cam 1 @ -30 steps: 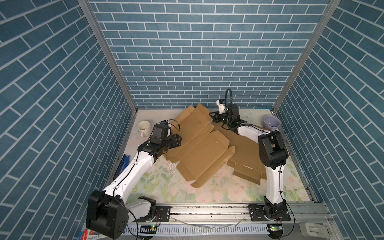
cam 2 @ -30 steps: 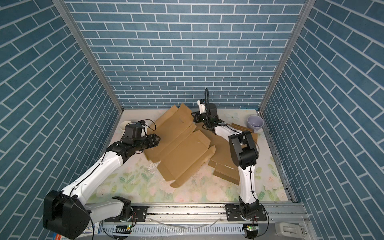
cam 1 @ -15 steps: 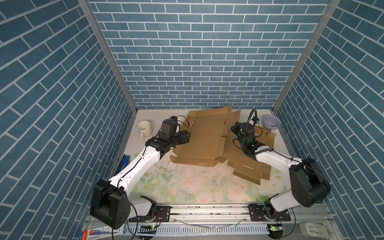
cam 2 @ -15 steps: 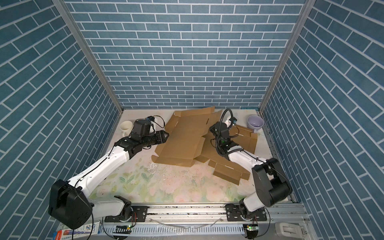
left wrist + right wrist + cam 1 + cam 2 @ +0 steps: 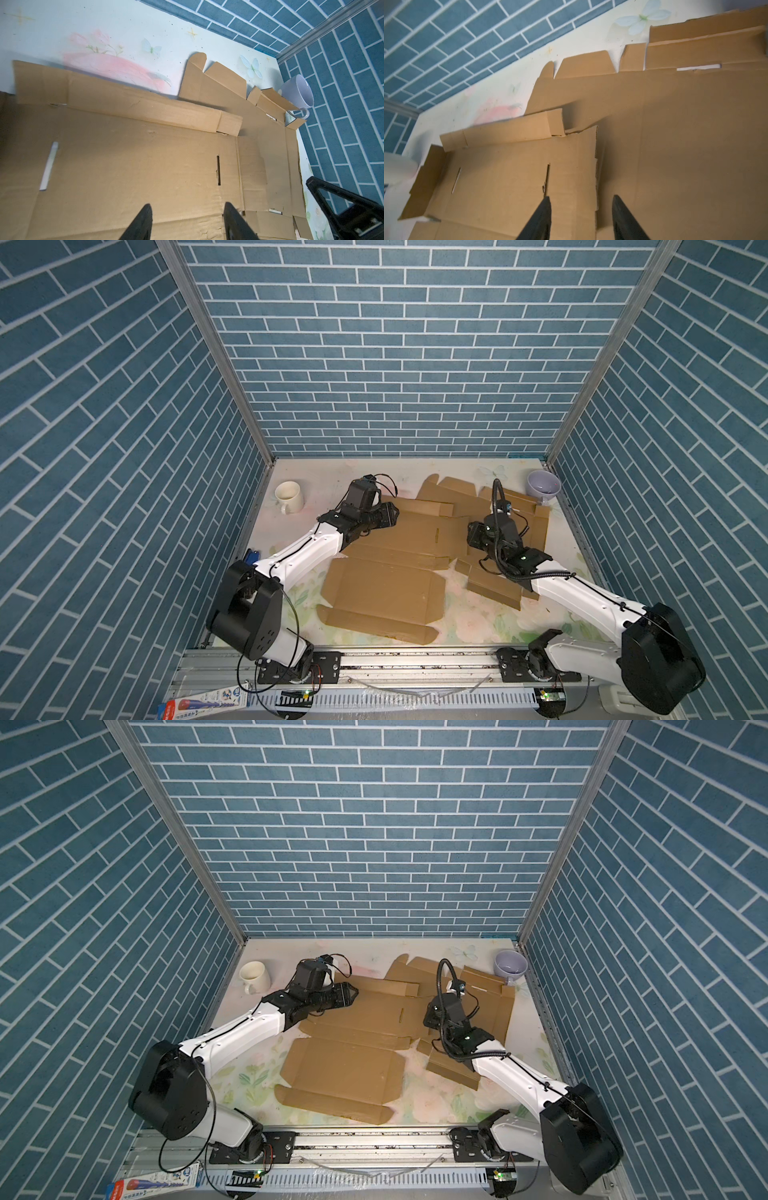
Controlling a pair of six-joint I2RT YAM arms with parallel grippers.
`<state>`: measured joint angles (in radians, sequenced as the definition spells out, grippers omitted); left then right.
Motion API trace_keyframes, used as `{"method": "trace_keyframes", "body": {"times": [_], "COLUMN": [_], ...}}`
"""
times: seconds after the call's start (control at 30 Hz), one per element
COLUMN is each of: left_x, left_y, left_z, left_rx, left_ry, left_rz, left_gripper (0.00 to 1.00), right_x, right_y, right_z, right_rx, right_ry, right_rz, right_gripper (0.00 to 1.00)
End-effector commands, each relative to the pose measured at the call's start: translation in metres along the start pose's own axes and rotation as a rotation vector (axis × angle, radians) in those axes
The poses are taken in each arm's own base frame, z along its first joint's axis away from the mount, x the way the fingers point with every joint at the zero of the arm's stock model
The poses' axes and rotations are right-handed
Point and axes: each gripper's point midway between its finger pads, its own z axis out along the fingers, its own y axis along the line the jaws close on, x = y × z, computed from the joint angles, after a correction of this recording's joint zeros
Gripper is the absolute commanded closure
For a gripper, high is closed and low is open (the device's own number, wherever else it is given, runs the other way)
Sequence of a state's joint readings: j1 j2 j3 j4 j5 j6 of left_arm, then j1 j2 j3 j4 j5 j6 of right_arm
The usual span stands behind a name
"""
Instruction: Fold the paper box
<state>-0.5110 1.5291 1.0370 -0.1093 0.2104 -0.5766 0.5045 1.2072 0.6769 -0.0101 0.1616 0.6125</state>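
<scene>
The paper box (image 5: pixel 386 585) (image 5: pixel 345 1069) is a brown cardboard blank lying unfolded and flat in the middle of the table, its flaps spread toward the front. My left gripper (image 5: pixel 390 514) (image 5: pixel 352 994) hovers over its far left corner, and in the left wrist view it (image 5: pixel 188 207) is open above the sheet (image 5: pixel 124 155), holding nothing. My right gripper (image 5: pixel 471 535) (image 5: pixel 428 1017) is at the blank's far right edge. The right wrist view shows this gripper (image 5: pixel 581 199) open, straddling that edge of the sheet (image 5: pixel 500 187) with nothing clamped.
A second cardboard blank (image 5: pixel 451 489) lies under and behind the first, at the back right. Its folded front flap (image 5: pixel 494 589) sits at the right. A white mug (image 5: pixel 289 496) stands back left, a lilac cup (image 5: pixel 543 488) back right. Walls enclose three sides.
The blank, raised and tilted half a second ago, now lies flat, spread toward the front. My right gripper has opened and let go of it. Both arms have shifted.
</scene>
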Motion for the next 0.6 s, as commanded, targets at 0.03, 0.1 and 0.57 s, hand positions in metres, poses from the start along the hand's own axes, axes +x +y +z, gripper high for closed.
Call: {"method": "trace_keyframes", "body": {"times": [0.03, 0.1, 0.57], "left_x": [0.024, 0.033, 0.077], "left_y": [-0.002, 0.002, 0.038], "left_z": [0.026, 0.033, 0.041], "left_rx": [0.04, 0.04, -0.03], "left_ry": [0.044, 0.061, 0.118], "left_rz": [-0.015, -0.026, -0.072], "left_gripper": [0.49, 0.51, 0.55], "right_x": [-0.016, -0.022, -0.029], "right_y": [0.046, 0.05, 0.113], "right_z": [0.009, 0.03, 0.164], "right_rx": [-0.269, -0.256, -0.58], "right_ry": [0.157, 0.223, 0.495], "right_rz": [-0.431, -0.514, -0.689], "right_gripper": [0.5, 0.5, 0.31]}}
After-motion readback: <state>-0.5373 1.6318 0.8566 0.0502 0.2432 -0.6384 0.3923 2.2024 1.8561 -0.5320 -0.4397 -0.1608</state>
